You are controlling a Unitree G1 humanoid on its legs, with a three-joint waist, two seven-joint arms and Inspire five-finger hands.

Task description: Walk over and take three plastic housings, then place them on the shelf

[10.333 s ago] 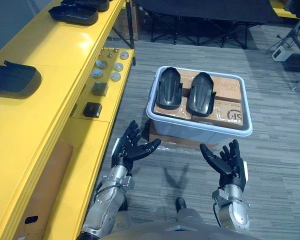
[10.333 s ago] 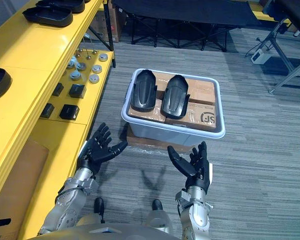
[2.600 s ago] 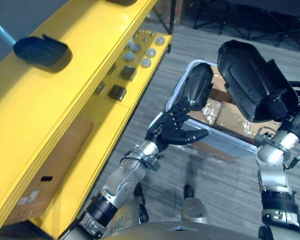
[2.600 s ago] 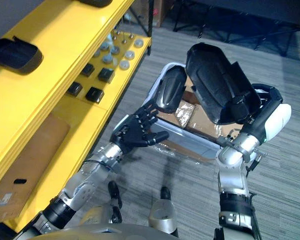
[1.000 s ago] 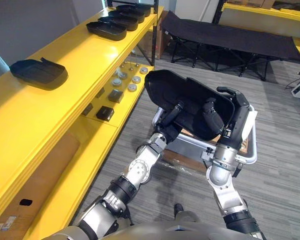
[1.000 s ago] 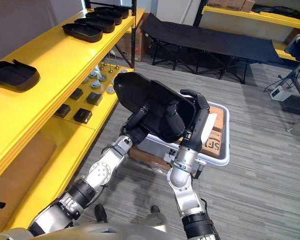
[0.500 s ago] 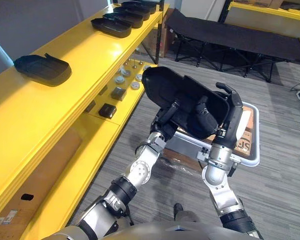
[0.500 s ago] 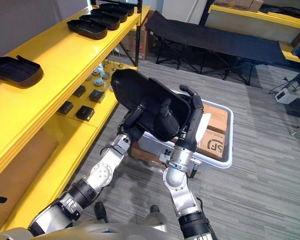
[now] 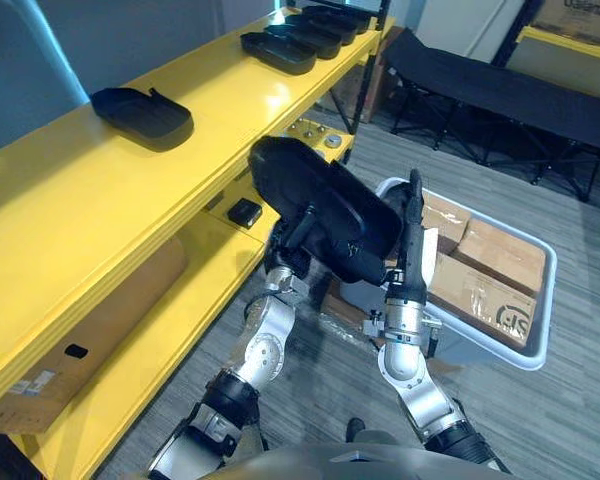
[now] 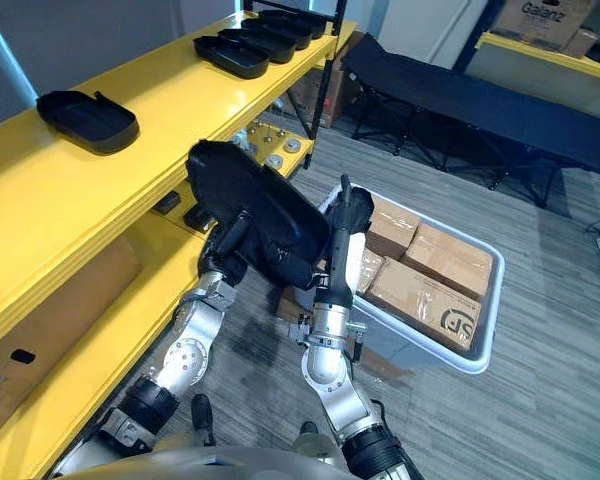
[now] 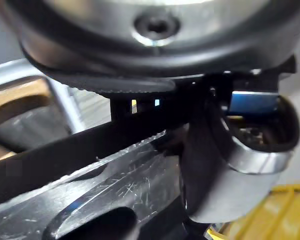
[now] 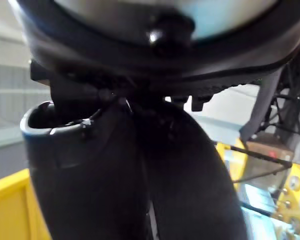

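1. Black plastic housing [image 9: 338,200] is up in the air between the two hands. It is tilted, just off the front edge of the yellow shelf [image 9: 90,200] and beside the grey tub [image 9: 546,305].
2. Right hand [image 9: 411,235]: fingers straight and upright, laid flat against the housing's right edge, not curled round it.
3. Left hand [image 10: 228,255]: at the housing's lower left side, largely covered by it. Cannot tell how it grips.
4. Both wrist views: very close dark shapes and glare. Hand and housing cannot be told apart there.
5. The held housing covers the tub's left corner and part of the shelf's lower level in the head views.
6. Shelf top: one housing [image 9: 142,112] lies alone, well apart from a row of housings [image 9: 280,52] at the far end. The row's last pieces are partly hidden by those in front.
7. Lower level: small black block [image 9: 244,212] and round metal parts [image 10: 270,138], too small to identify.
8. Tub holds cardboard boxes [image 9: 485,280]. One bears large dark print, partly hidden by the rim.
9. Long cardboard box [image 9: 90,320] under the shelf carries small white labels, with writing too small to read.
10. Carton [image 9: 570,15] at upper right has print, cut off at the edge.
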